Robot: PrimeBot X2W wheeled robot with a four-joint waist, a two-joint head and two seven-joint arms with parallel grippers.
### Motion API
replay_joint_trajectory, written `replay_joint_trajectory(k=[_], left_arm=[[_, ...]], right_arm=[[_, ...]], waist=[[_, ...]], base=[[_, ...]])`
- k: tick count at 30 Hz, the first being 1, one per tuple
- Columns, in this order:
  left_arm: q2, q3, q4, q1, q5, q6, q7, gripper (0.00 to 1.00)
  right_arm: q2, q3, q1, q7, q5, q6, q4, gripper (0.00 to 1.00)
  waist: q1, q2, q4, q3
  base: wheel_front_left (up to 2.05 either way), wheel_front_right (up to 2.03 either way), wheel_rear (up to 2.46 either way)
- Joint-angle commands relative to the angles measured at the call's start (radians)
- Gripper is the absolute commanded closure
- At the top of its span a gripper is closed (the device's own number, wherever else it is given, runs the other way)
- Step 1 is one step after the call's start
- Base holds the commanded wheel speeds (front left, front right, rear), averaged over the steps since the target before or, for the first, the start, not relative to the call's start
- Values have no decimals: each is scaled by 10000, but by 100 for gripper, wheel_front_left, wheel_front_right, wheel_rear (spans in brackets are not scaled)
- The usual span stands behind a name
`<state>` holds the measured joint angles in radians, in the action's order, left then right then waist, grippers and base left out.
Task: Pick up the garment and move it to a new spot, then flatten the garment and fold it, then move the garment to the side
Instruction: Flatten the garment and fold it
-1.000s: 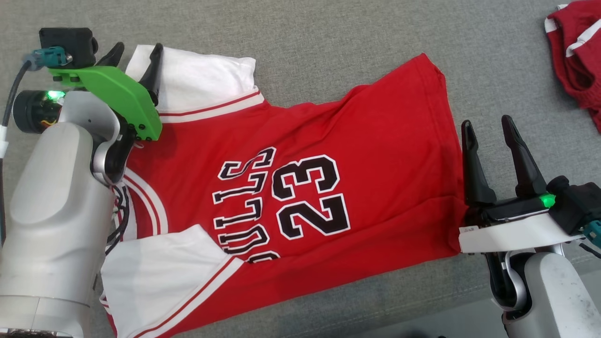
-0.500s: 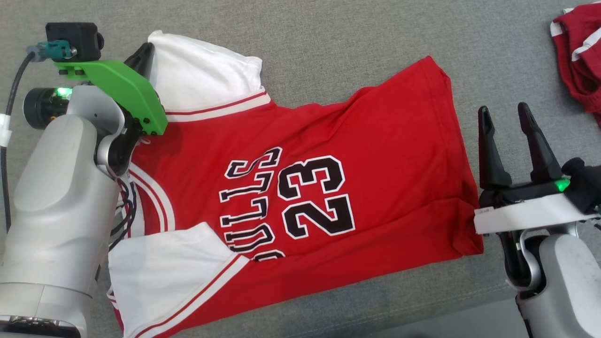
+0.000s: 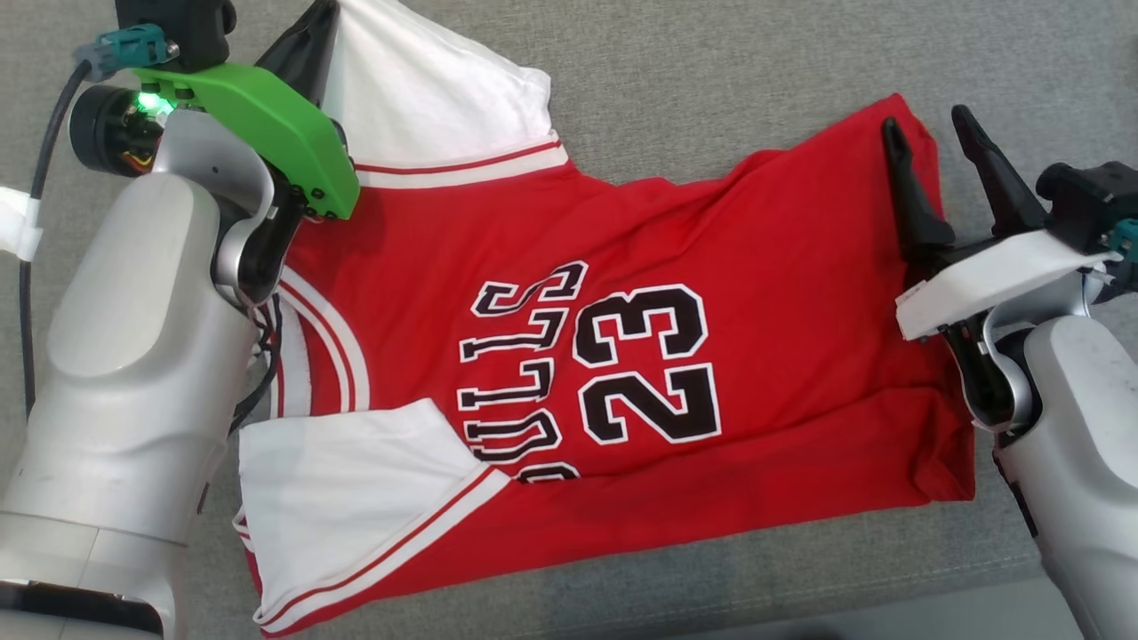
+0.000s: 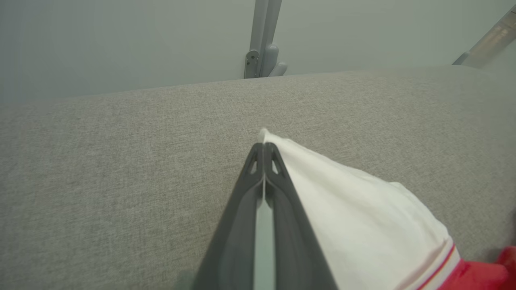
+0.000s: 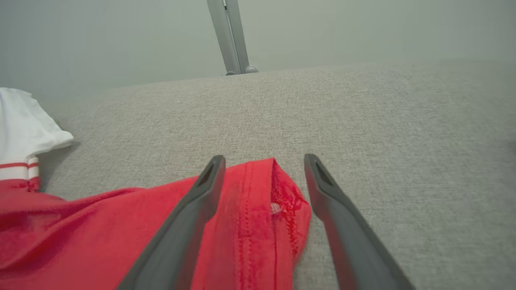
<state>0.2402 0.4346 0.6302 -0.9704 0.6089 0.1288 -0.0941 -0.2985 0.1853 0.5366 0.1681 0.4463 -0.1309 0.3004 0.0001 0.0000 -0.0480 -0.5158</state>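
Garment lies chest-up on grey upholstery. We note left hand, open a second ago, now pinched shut on the white sleeve. Right hand stays wide open, now straddling the far hem corner.

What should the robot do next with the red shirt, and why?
Probably shut the right pincer on the hem corner. The left pincer is shut on the white sleeve, while the right one is open with the red corner lying between its fingers, so both far corners would then be held.
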Motion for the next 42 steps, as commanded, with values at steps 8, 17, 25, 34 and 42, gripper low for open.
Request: replay_joint_trajectory(k=[8,17,25,34,42], left_arm=[[126,250,-563,73,-56,23,325,100],[404,-63,-1455,225,156,-67,841,100],[733,-383,-3200,696,236,-338,1179,100],[1504,-695,-7149,3562,588,-941,1327,100],[2081,-784,-9806,7627,1331,-2006,868,100]], right_arm=[[-695,905,890,-1207,1696,4,690,100],[-1580,1097,1428,-2396,3030,4,-525,100],[-1854,861,991,-2175,3530,4,-1522,100],[-2021,344,-1181,-1860,3727,3,-2747,100],[-1585,-349,-3274,-1646,3480,3,-3169,100]], waist=[[-1,0,419,-314],[-1,0,309,19],[-1,0,412,259],[-1,0,487,511],[-1,0,478,640]], base=[[0,0,0],[0,0,0],[0,0,0],[0,0,0],[0,0,0]])
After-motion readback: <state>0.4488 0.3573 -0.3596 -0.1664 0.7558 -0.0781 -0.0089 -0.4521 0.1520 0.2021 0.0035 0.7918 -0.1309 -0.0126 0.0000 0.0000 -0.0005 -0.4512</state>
